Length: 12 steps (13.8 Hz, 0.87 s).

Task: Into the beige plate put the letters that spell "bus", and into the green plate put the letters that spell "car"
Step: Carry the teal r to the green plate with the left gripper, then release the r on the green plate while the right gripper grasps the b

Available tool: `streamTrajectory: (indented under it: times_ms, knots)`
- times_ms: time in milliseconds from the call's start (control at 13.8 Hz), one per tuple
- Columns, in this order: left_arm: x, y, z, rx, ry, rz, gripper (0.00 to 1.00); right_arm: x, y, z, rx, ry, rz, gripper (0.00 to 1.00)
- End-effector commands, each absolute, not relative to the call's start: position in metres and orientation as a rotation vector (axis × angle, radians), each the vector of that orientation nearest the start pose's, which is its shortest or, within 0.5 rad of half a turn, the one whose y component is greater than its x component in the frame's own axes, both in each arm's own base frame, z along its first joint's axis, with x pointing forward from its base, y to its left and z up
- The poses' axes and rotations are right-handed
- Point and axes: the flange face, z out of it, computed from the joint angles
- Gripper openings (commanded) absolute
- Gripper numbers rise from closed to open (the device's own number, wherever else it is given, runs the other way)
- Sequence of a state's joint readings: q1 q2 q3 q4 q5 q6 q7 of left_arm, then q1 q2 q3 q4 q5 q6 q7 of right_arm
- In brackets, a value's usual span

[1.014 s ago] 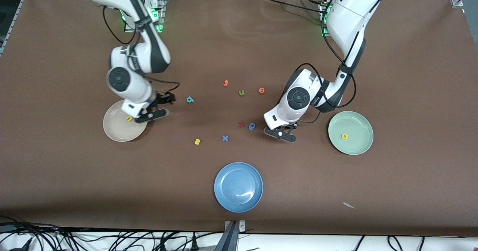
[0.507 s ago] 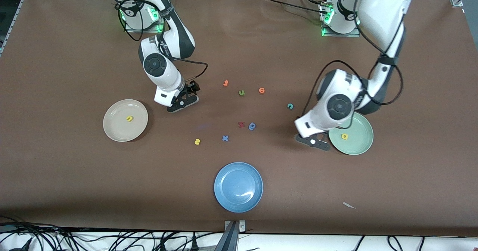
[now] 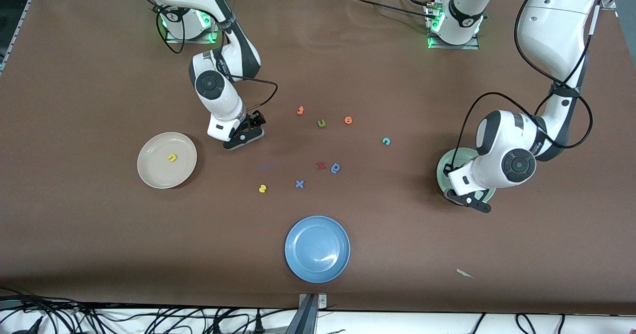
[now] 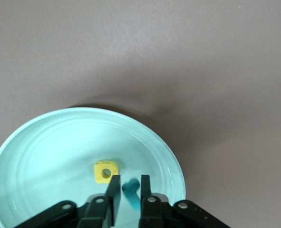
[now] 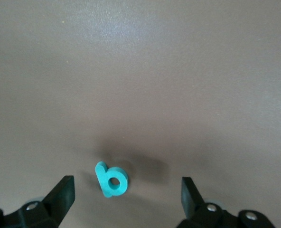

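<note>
My left gripper [image 3: 469, 201] hangs over the green plate [image 3: 447, 167]. In the left wrist view its jaws [image 4: 127, 179] stand slightly open, with the teal "r" [image 4: 132, 192] loose between them. The yellow "a" [image 4: 106, 171] lies on the green plate [image 4: 45, 152] just beside it. My right gripper [image 3: 243, 137] is wide open above the teal "b" [image 5: 112, 180], which lies flat on the table between its fingers [image 5: 64, 190]. The beige plate [image 3: 149, 172] holds the yellow "u" [image 3: 172, 158]. The teal "c" [image 3: 386, 140] and yellow "s" [image 3: 262, 188] lie on the table.
A green "u" [image 3: 321, 123], two orange letters [image 3: 300, 110] [image 3: 348, 120], a red letter [image 3: 321, 165], a blue b/q-shaped letter [image 3: 336, 167] and a blue "x" [image 3: 299, 184] are scattered mid-table. A blue plate [image 3: 303, 239] sits nearer the front camera.
The left arm swung from mid-table to over the green plate, and its jaws have parted slightly. The right arm moved from the beige plate to above the teal "b".
</note>
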<state>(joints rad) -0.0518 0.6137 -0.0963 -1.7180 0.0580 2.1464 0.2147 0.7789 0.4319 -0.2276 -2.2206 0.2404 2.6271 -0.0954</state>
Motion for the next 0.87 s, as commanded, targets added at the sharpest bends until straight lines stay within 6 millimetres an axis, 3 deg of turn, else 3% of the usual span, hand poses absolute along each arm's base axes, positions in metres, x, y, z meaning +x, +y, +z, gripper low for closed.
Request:
streamTrajectory:
  times_ms: [0, 217, 507, 797]
  knots:
    - [0.643, -0.097, 0.221, -3.062, 0.655, 0.284, 1.0, 0.462, 0.284, 0.178, -3.035, -0.732, -0.008, 0.91]
    - [0.638, -0.121, 0.234, -3.065, 0.656, 0.29, 1.0, 0.457, 0.29, 0.177, -3.039, -0.719, -0.003, 0.73]
    - [0.616, -0.203, 0.246, -3.133, 0.445, 0.308, 1.0, 0.456, 0.294, 0.177, -3.045, -0.691, -0.005, 0.62]
    - [0.574, -0.25, 0.24, -3.14, 0.386, 0.368, 1.0, 0.456, 0.294, 0.176, -3.046, -0.693, -0.004, 0.47]
